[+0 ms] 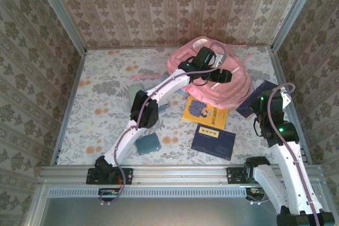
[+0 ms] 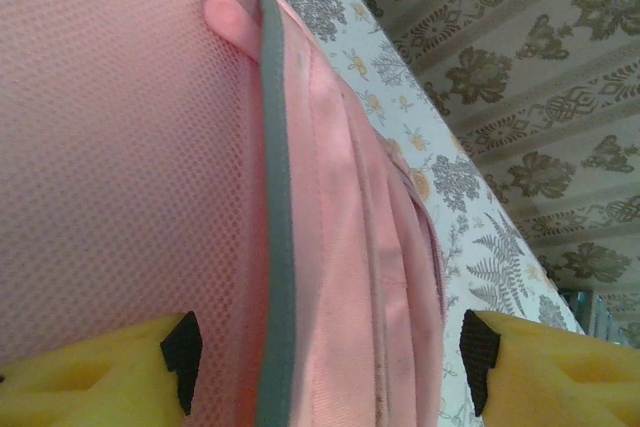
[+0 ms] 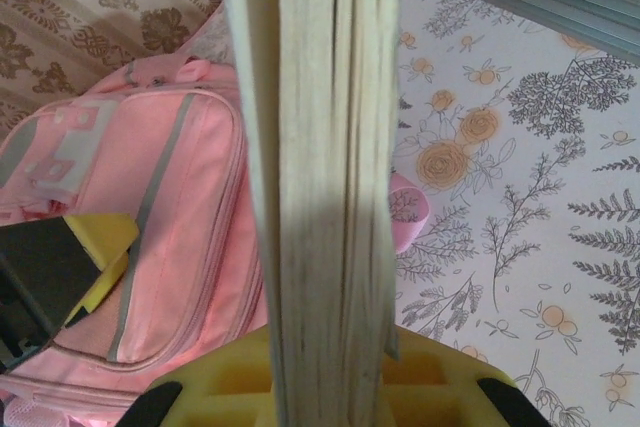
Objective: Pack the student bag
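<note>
The student bag (image 1: 235,80) is big, soft and pink. It lies at the far side of the tabletop (image 1: 106,93), a bit to the right of the middle.

The left arm reaches far across to the bag. The left claw (image 1: 218,73) sits right on top of it. From the left wrist, the left claw (image 2: 330,357) is released, with its yellow fingers (image 2: 90,377) wide apart. Between them is a fold of the bag (image 2: 120,147) with a grey strip (image 2: 277,247) running along it. The black pads do not look like they are squeezing the cloth.

The right claw (image 1: 262,104) is on the right side, just beside the bag. It is clenched on a dark blue book (image 1: 265,92). From the right wrist, the pale page edges of that book (image 3: 320,147) stand straight up out of the right claw (image 3: 325,397). The bag (image 3: 190,207) lies to the left of the book there.

Nearer to the arms, a yellow book (image 1: 205,112) lies flat. Another dark blue book (image 1: 213,141) lies just near of it. A small teal box (image 1: 147,144) lies to the left, beside the left arm.
</note>
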Available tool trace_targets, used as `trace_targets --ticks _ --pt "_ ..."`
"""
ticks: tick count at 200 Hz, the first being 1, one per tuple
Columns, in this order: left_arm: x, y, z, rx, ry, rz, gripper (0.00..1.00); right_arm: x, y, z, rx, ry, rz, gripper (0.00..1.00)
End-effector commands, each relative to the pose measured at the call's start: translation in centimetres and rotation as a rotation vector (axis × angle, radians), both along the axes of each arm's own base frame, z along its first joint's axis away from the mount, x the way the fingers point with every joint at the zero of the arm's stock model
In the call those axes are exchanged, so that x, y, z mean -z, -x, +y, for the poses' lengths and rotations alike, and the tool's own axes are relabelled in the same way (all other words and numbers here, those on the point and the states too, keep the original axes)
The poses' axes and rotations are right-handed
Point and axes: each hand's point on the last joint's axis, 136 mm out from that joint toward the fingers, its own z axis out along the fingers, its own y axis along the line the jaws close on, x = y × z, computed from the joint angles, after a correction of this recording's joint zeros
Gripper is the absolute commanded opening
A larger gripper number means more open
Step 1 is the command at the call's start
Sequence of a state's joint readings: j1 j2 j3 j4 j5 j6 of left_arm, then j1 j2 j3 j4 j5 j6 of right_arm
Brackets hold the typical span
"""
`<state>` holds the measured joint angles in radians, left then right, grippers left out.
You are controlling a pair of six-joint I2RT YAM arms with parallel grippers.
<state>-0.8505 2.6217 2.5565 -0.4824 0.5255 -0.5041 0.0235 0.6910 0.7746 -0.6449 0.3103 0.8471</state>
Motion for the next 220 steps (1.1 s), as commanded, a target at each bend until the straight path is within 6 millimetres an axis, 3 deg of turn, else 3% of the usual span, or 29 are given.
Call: trace_targets --ticks 1,36,91,104,120,130,142,168,220 --pt "0.3 2.3 -1.2 0.055 0.006 0.041 0.7 -1.3 -0.6 -0.1 0.011 -0.008 -0.072 0.0" --pt "0.1 2.9 -1.2 0.064 -0.01 0.036 0.61 -0.8 -0.4 0.0 0.012 -0.023 -0.069 0.0" --pt "3.3 2.7 -0.4 0.035 -0.115 0.019 0.26 -0.1 -0.1 0.0 0.013 -0.032 -0.065 0.0" --pt "3.9 2.6 -0.3 0.03 -0.131 0.019 0.23 0.0 0.0 0.1 0.011 -0.036 -0.062 0.0" --pt "3.9 2.6 -0.4 0.031 -0.127 0.02 0.19 0.2 0.0 0.1 0.008 -0.037 -0.061 0.0" --pt "3.5 2.7 -0.6 0.036 -0.116 0.016 0.11 0.3 0.1 0.1 0.009 -0.035 -0.058 0.0" --pt "2.2 2.4 -0.7 0.034 -0.091 0.005 0.0 0.3 0.1 0.0 0.007 -0.031 -0.055 0.0" --pt "-2.8 1.1 0.0 -0.001 -0.004 -0.025 0.0 -0.6 0.3 0.0 -0.005 -0.012 -0.067 0.0" --pt "-15.3 -2.6 5.2 -0.131 0.15 -0.141 0.0 -3.2 0.8 0.1 -0.017 -0.009 -0.129 0.0"
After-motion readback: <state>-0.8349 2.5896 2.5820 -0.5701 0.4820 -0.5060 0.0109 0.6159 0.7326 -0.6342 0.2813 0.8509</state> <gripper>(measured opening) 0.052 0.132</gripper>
